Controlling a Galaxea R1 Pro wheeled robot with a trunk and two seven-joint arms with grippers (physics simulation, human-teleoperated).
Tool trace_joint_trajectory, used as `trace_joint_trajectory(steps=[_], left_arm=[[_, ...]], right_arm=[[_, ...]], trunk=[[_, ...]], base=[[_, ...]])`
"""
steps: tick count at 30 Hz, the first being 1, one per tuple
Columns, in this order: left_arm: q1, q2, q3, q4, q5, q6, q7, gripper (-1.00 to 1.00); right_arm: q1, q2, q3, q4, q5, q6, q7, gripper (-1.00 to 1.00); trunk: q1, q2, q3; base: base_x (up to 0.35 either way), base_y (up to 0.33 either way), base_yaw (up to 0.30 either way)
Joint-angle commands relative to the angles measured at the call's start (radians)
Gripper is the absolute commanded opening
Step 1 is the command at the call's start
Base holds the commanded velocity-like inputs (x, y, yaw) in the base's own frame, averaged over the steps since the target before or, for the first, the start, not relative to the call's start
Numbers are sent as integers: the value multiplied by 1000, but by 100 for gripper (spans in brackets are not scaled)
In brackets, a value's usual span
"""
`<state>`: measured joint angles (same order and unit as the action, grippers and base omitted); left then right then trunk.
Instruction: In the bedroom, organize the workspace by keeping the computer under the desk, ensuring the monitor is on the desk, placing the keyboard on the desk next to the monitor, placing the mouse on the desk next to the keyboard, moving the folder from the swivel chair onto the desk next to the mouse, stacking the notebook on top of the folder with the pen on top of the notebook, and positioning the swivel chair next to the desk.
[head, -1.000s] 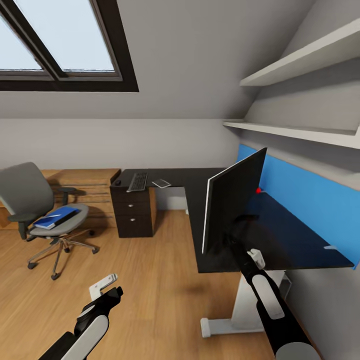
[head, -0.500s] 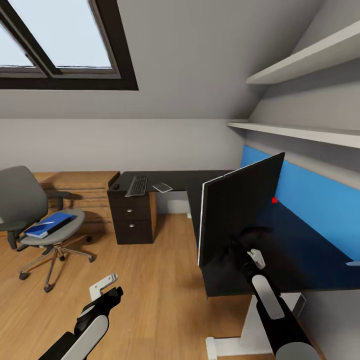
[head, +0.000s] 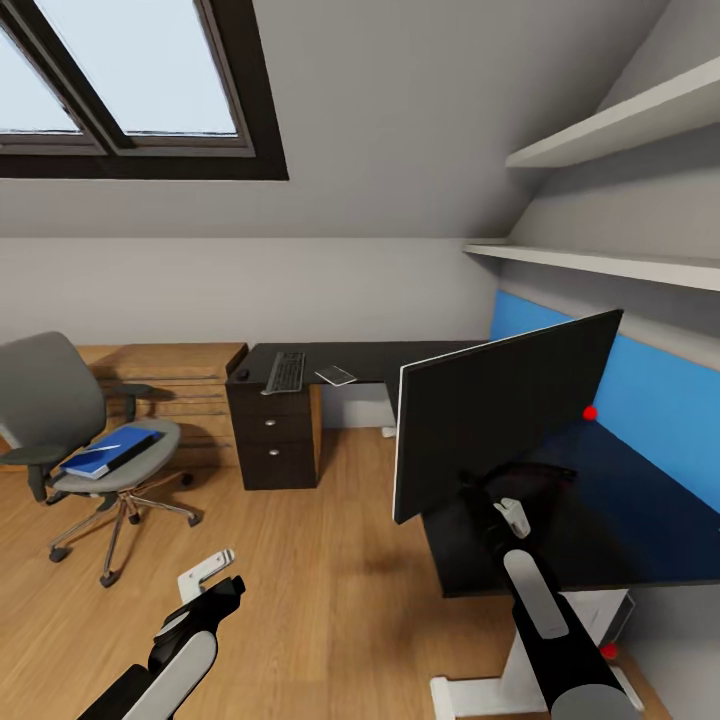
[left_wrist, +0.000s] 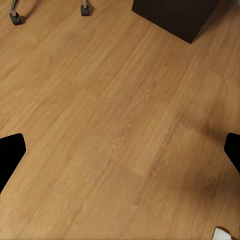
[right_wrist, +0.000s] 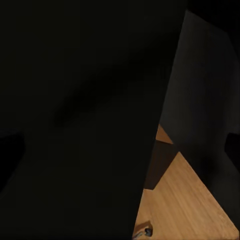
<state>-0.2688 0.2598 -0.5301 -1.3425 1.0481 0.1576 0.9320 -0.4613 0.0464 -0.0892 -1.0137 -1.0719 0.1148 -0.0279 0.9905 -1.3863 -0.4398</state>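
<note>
Nearest to me, my left end effector (head: 210, 585) hangs low over the wooden floor (head: 330, 560), well apart from all the task's things. In the left wrist view its two dark fingertips (left_wrist: 10, 155) stand far from each other at the two edges of the picture, with nothing between them but floor, so it is spread wide.

My right arm reaches forward to the near end of the table (head: 620, 520). My right end effector (head: 500, 495) is at the foot of the monitor (head: 500, 415), just on my side of the black screen, and it is dark there. I cannot tell if its fingers are spread or pressed together, or if they pinch the stand. In the right wrist view the monitor (right_wrist: 80, 120) is a black surface very close to the camera. The monitor stands upright on the table, with its pale edge toward the room.

To the left, further away, is the swivel chair (head: 70, 420), standing on the floor well apart from the table. The blue folder (head: 108, 450) lies on its seat.

Farther back, on the far wing of the table above the drawer unit (head: 275, 440), lies the keyboard (head: 286, 372). The small mouse (head: 242, 374) is just beside it on the left, and the grey notebook (head: 336, 375) is near it on the right. All three are far from both end effectors.
</note>
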Motion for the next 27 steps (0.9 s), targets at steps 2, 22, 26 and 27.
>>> trace_joint_trajectory(steps=[2, 22, 26, 27], left_arm=[[-1, 1, -2, -1, 2, 5, 6, 100], [-1, 1, -3, -1, -1, 5, 6, 100], [-1, 1, -3, -1, -2, 5, 5, 100], [-1, 1, -3, -1, -1, 5, 5, 100]], right_arm=[[0, 1, -3, -2, -8, 6, -3, 100], [0, 1, -3, 0, -8, 6, -3, 100], [0, 1, -3, 0, -8, 6, -3, 100], [0, 1, -3, 0, -8, 6, -3, 100]], trunk=[[0, -1, -1], [0, -1, -1], [0, -1, -1], [0, -1, -1]], base=[[0, 10, 0], [157, 135, 0], [205, 193, 0], [207, 186, 0]])
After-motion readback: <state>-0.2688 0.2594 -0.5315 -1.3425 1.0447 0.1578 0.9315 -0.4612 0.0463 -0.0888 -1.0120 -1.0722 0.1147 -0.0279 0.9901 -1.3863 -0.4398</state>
